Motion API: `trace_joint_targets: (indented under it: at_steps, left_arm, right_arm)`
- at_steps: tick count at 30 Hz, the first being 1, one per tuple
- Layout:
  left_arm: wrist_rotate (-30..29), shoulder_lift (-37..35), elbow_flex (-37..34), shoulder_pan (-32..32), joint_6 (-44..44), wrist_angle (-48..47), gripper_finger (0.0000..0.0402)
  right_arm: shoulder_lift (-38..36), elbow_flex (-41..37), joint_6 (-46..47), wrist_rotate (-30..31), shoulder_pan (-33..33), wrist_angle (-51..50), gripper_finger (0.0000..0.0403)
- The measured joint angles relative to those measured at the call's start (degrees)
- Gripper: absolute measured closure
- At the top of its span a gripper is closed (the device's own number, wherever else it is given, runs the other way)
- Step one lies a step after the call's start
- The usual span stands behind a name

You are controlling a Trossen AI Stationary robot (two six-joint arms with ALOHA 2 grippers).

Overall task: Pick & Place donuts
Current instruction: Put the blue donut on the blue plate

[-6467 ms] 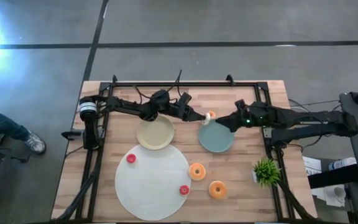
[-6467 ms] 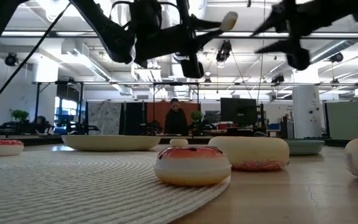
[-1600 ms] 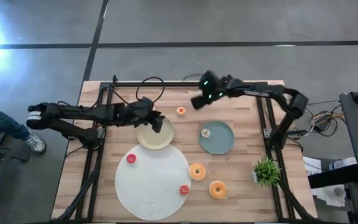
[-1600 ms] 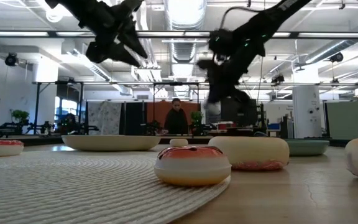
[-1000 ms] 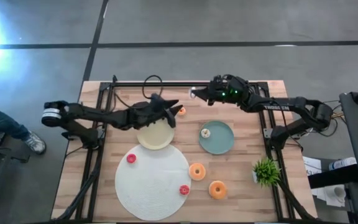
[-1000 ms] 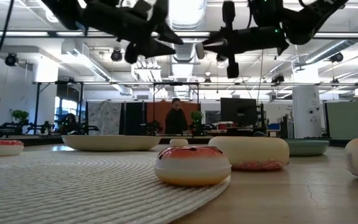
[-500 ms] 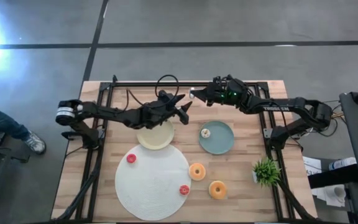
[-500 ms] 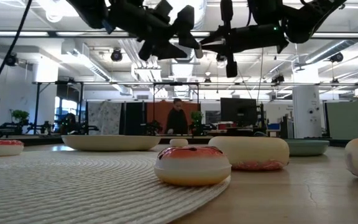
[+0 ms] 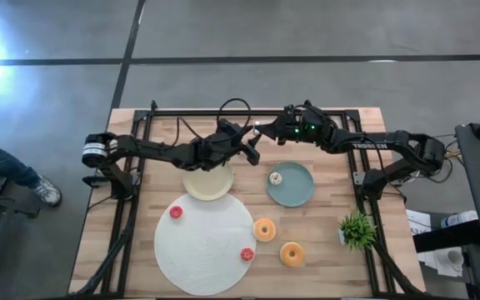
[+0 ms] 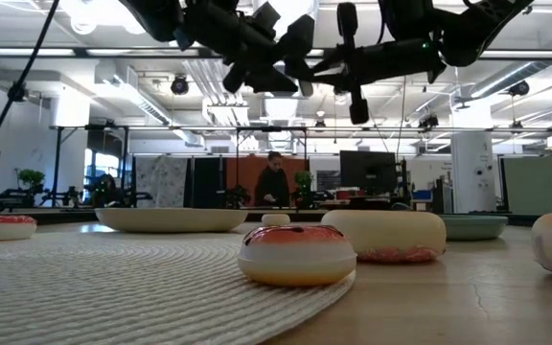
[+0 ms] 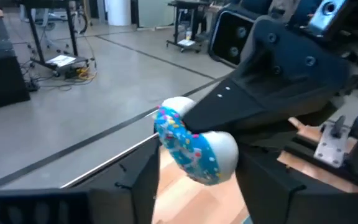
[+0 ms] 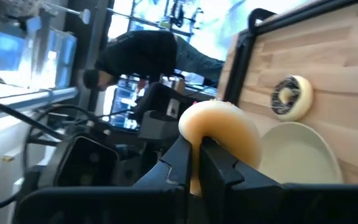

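Right pincer (image 9: 261, 127), high above the far side of the table (image 9: 332, 242), is clamped on the edge of a blue-sprinkled donut (image 11: 194, 149), while the left pincer (image 9: 248, 148) stands with its fingers (image 11: 138, 186) parted on either side of that ring, not yet gripping. The danger lies in the hand-over: if the right lets go before the left has closed, the donut likely drops and may roll off the table. A skewed close on the rounded, slippery-looking icing could also squeeze it out sideways, and the two pincers are near enough to knock together.
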Motion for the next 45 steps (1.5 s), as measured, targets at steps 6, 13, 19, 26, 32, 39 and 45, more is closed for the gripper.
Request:
trace_joint_targets:
  at_steps: [6,13,19,26,32,39,45]
  left_arm:
    - [0.05,-0.22,-0.23,0.26,0.28,-2.42,0.0338]
    - [0.15,-0.31,-0.1,0.39,1.98,-5.21,0.0393]
    - [4.13,-0.18,-0.12,0.03,7.01,-11.03,0.0394]
    - [11.1,3.0,1.41,-2.12,17.39,-14.22,0.0394]
    - [14.41,11.38,10.9,-2.98,22.51,-17.98,0.0394]
    - [14.41,19.34,24.46,-6.71,24.7,-29.82,0.0394]
    - [13.2,21.41,25.58,-12.04,29.65,-27.2,0.0394]
  right_arm:
    - [-0.11,0.0,-1.85,-1.31,-0.24,-1.56,0.0375]
    - [-2.94,0.0,-3.61,-8.89,-1.98,-6.4,0.0273]
    - [-12.59,0.56,-15.11,-9.36,-5.14,-22.47,0.0197]
    - [-25.03,7.04,-28.72,2.46,-6.58,-53.79,0.0182]
    - [-28.6,9.89,-28.82,4.72,-6.54,-60.2,0.0182]
    - [-31.21,10.16,-26.55,4.95,-6.38,-62.19,0.0184]
    - [-35.13,10.16,-25.42,11.19,-6.39,-72.33,0.0184]
